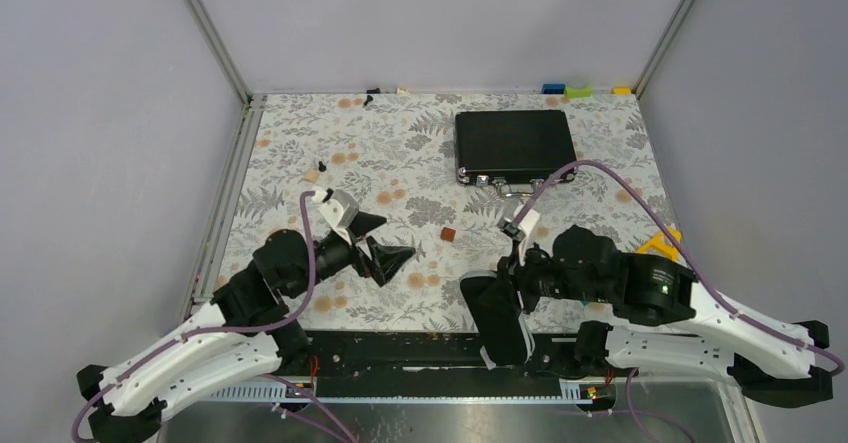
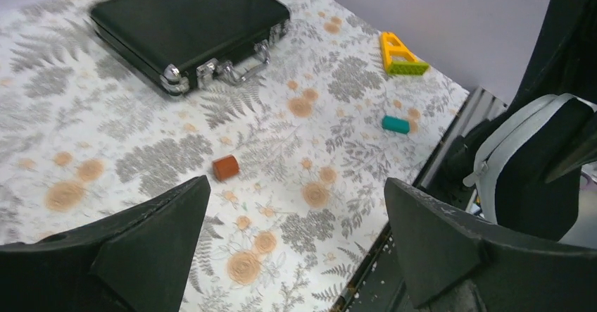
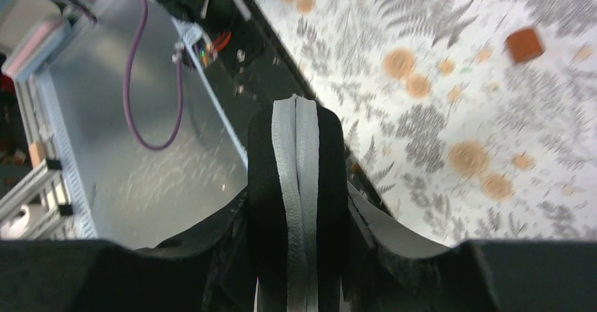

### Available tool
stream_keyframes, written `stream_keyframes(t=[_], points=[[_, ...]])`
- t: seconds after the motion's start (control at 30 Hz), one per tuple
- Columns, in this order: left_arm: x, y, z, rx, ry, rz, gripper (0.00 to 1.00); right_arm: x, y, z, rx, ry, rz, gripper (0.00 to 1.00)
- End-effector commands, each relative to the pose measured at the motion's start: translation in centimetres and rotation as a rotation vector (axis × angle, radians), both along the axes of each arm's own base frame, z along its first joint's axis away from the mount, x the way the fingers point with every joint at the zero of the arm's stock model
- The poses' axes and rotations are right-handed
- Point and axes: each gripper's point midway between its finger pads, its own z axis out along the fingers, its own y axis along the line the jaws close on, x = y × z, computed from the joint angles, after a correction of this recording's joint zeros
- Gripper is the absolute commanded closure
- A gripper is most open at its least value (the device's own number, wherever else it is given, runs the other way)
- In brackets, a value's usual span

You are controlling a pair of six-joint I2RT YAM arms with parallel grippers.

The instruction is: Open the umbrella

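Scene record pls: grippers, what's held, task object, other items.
left gripper: open, empty, above the table
right gripper: shut on black clamshell case, case closed, at near table edge
umbrella: in the black clamshell case
briefcase: closed, far centre
loose items: orange-brown block, teal block, yellow triangular toy

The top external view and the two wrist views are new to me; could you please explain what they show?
Two robot arms are bolted side by side. The top view looks down from above; each wrist view looks along its arm's own fingers. The left gripper hangs open and empty over the floral tablecloth. The right gripper is clamped on a black oval zipped case. On the cloth lie a flat black rectangular briefcase, a small orange-brown block, a teal block and a yellow triangular toy.
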Motion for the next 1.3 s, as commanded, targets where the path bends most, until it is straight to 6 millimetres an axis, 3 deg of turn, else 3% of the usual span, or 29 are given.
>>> stream_keyframes(t=[0.0,0.23,0.47,0.87,1.1,1.27], points=[[-0.2,-1.5,-1.6,-0.117,0.024,-0.001,0.04,-2.8,0.0,-0.5,-0.05,0.161,0.085,1.0],[-4.6,-5.1,-4.9,-0.075,-0.137,-0.266,0.04,-3.1,0.9,-1.8,-0.101,0.283,0.045,1.0],[-6.2,-6.7,-7.8,-0.008,-0.204,-0.329,0.04,-2.4,2.2,-1.6,-0.108,0.35,-0.026,1.0],[-8.5,-10.1,-9.0,0.1,-0.271,-0.419,0.08,-2.0,2.9,-1.7,-0.125,0.362,-0.043,1.0],[-8.9,-11.0,-7.6,0.082,-0.284,-0.427,0.2,-2.0,3.3,-1.9,-0.114,0.364,-0.037,1.0],[-8.6,-11.4,-7.7,0.098,-0.29,-0.42,0.31,-2.1,3.6,-2.0,-0.112,0.371,-0.023,1.0]])
